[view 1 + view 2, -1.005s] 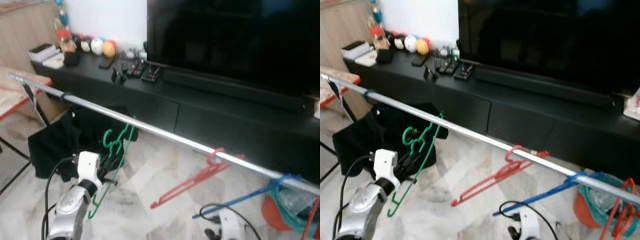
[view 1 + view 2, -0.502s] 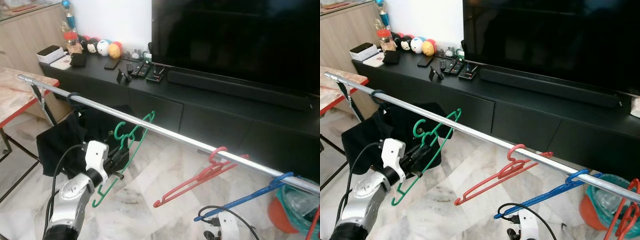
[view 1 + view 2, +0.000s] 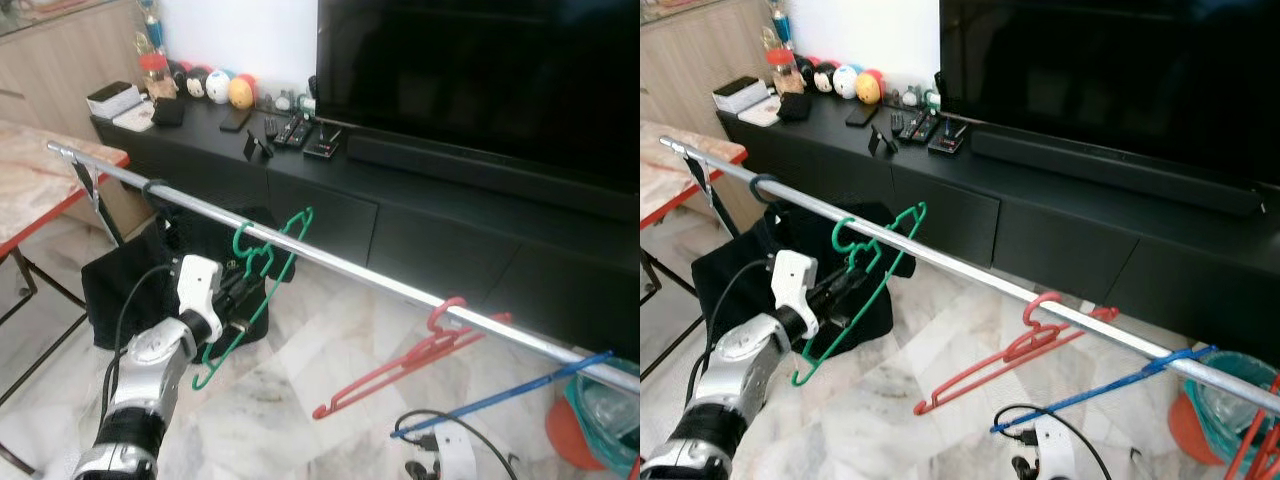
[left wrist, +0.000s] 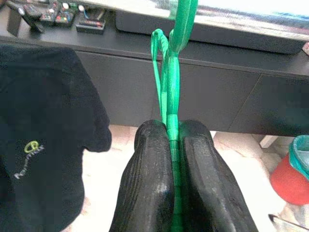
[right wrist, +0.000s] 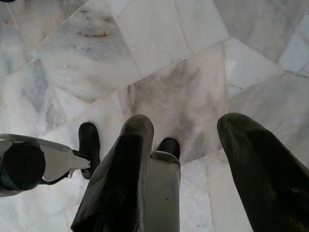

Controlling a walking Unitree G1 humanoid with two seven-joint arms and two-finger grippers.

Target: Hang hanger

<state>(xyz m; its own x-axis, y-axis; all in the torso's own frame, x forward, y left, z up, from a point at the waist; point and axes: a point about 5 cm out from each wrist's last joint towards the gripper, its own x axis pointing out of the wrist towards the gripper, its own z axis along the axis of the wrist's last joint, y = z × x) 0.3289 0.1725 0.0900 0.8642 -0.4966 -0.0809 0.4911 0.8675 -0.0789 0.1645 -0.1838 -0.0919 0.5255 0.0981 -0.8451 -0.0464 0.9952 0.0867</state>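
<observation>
Writing shows only as a small yellow-green logo on the black garment (image 4: pixel 34 145), too blurred to read. Left gripper (image 4: pixel 174 145) pinches the green hanger (image 3: pixel 262 268) below the silver rail (image 3: pixel 330 262), hook up near the rail, long axis slanting floorward. Red hanger (image 3: pixel 410 362) and blue hanger (image 3: pixel 500 398) hang further along. Right gripper (image 5: pixel 193 159) hangs spread apart over marble floor (image 5: pixel 159 43).

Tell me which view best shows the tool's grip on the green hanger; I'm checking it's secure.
The left wrist view: both black fingers pinch the green hanger between them. The eye views show the left tool holding it just below the rail, grip detail small.
</observation>
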